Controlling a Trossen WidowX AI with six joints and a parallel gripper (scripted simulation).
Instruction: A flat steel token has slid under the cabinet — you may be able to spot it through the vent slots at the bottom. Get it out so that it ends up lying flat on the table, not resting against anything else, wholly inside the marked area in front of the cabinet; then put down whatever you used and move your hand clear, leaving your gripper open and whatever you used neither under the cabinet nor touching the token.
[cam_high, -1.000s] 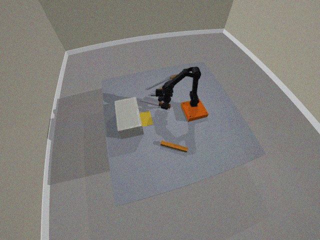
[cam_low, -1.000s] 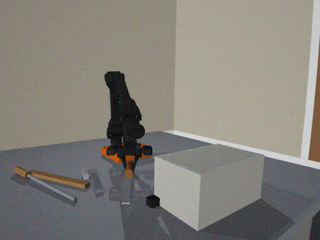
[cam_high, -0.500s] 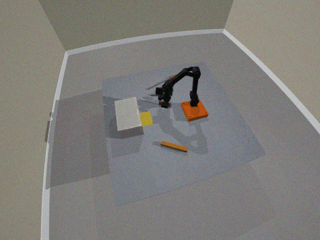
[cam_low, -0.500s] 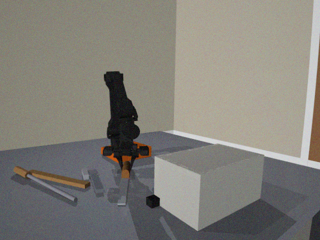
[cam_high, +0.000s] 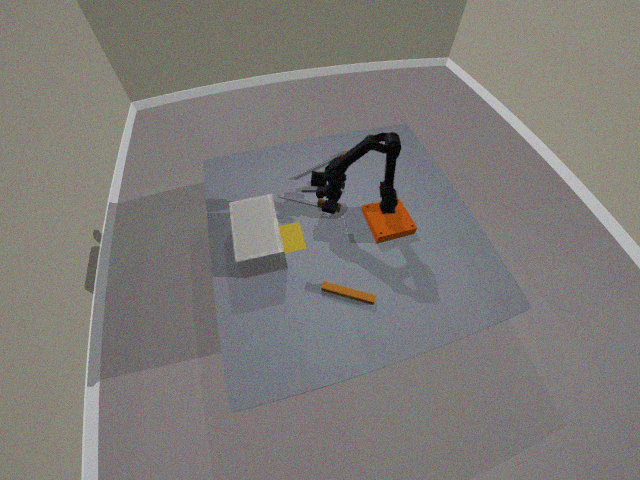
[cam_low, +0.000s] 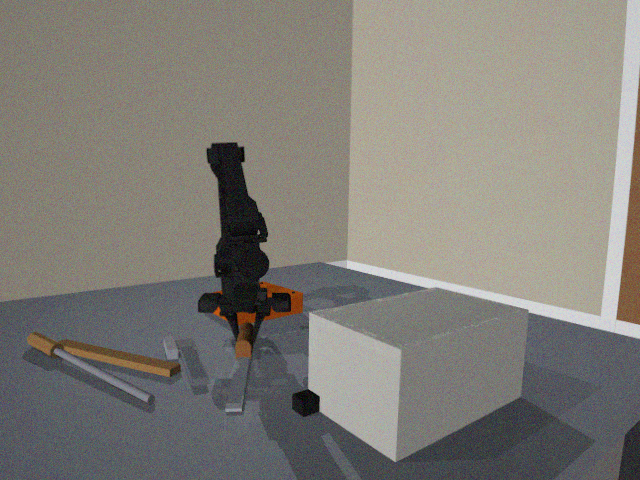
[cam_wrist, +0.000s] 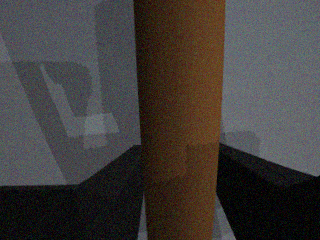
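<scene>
My gripper (cam_high: 329, 205) (cam_low: 245, 331) (cam_wrist: 175, 152) is shut on the orange-brown handle (cam_low: 244, 345) (cam_wrist: 180, 100) of a tool. The tool's thin grey metal blade (cam_low: 239, 384) points away from the arm and ends in a small pale lip. In the top view the blade (cam_high: 298, 200) reaches toward the cabinet (cam_high: 255, 227) (cam_low: 356, 382), a pale box, with its tip short of the cabinet's front side. The yellow marked area (cam_high: 293, 237) lies against the cabinet's front. The token is not visible in any view, nor are the vent slots.
An orange bar (cam_high: 347, 292) lies on the table on one side. On the other side lie a grey rod (cam_low: 103, 375) with a wooden handle and a second wooden-handled tool (cam_low: 121, 357). A small black cube (cam_low: 305, 402) appears beside the cabinet. The arm's orange base (cam_high: 390, 222) stands behind the gripper.
</scene>
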